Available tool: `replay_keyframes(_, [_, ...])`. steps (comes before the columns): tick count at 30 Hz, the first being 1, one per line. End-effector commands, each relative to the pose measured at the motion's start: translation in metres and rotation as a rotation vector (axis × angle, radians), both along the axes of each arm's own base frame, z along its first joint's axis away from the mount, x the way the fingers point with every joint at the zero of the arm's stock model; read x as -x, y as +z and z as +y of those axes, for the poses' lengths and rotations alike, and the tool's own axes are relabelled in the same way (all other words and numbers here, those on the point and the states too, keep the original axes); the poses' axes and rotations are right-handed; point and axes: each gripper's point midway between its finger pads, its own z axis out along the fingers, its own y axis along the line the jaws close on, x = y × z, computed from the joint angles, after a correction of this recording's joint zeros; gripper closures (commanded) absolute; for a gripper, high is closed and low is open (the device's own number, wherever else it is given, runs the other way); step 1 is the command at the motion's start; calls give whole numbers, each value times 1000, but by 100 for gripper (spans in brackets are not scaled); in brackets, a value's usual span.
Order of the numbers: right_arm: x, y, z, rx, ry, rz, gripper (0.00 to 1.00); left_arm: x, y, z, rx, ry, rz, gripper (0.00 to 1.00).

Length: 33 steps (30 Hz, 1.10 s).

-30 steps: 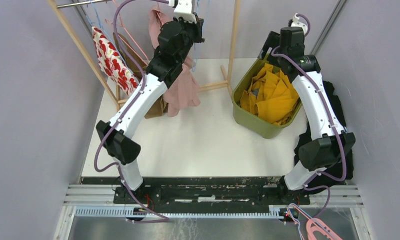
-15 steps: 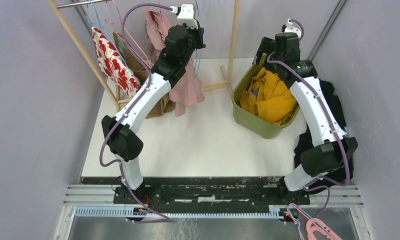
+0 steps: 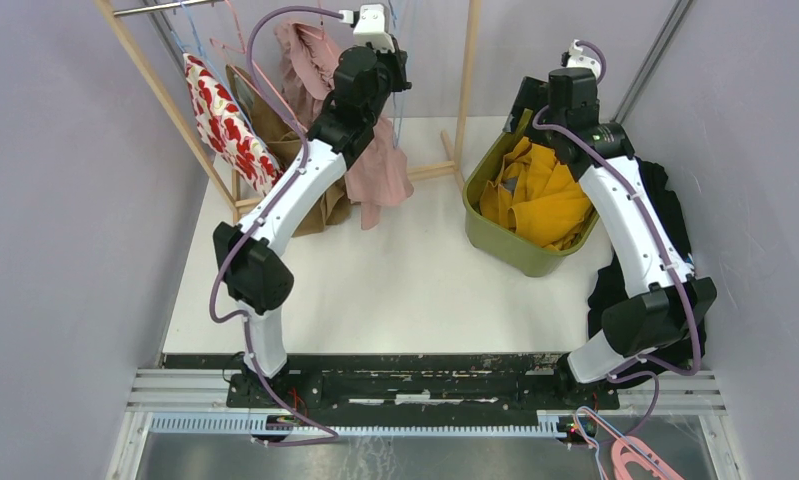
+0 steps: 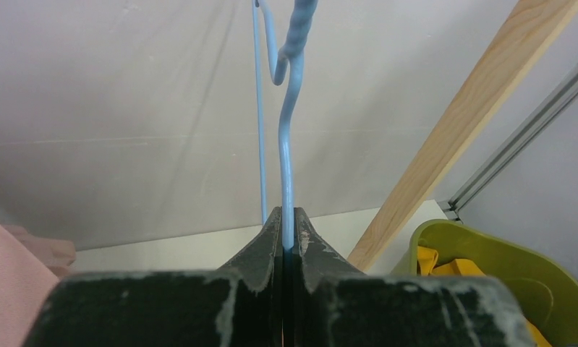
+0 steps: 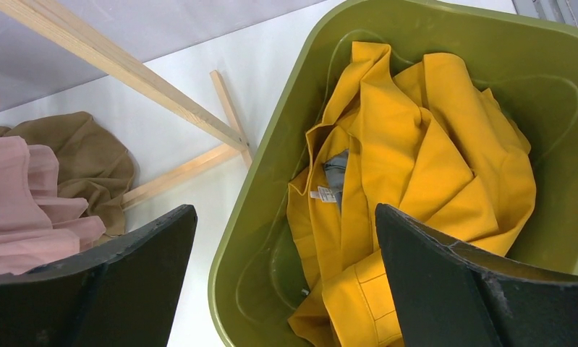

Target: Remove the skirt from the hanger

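Note:
A pink skirt [image 3: 377,170] hangs from a blue wire hanger [image 4: 289,166] at the wooden rack, just left of centre. My left gripper [image 4: 289,218] is shut on the hanger's wire neck just below its twisted hook; in the top view it [image 3: 390,62] is high above the skirt. A corner of the pink skirt shows at the lower left of the left wrist view [image 4: 11,289]. My right gripper [image 5: 286,217] is open and empty, hovering over the green bin [image 5: 257,188] that holds a yellow garment [image 5: 416,144].
The wooden rack [image 3: 465,80] also carries a red-patterned garment [image 3: 225,120] and a brown one [image 3: 275,140]. The green bin [image 3: 480,175] stands right of the rack. A black cloth [image 3: 675,220] lies at the right edge. Pink hangers [image 3: 640,462] lie near the bottom right.
My left arm has moved down a little with the hanger, and the pink skirt has swung slightly right. My right gripper has shifted slightly left over the bin.

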Motion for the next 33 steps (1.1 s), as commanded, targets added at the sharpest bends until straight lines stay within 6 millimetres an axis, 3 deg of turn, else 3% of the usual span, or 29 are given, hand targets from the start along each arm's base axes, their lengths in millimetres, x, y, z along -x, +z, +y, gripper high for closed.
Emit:
replay_keyframes(1, [8, 31, -3, -8, -4, -95, 0, -8, 34, 7, 121, -5, -63, 97])
replay_keyframes(6, [14, 32, -4, -5, -4, -96, 0, -13, 40, -1, 142, -40, -56, 97])
replay_keyframes(16, [17, 31, -7, 8, -8, -91, 0, -12, 6, -20, 61, -141, 33, 97])
replay_keyframes(22, [17, 30, -8, 5, -11, -88, 0, -1, -41, -36, 4, -246, 167, 97])
replay_keyframes(28, [18, 28, -6, 0, -7, -83, 0, 0, -43, -37, -17, -259, 170, 97])
replay_keyframes(31, [20, 28, -7, 2, -9, -83, 0, 1, -37, -42, -22, -284, 155, 80])
replay_keyframes(33, [19, 27, -7, 2, -8, -81, 0, 1, -35, -44, -26, -299, 148, 77])
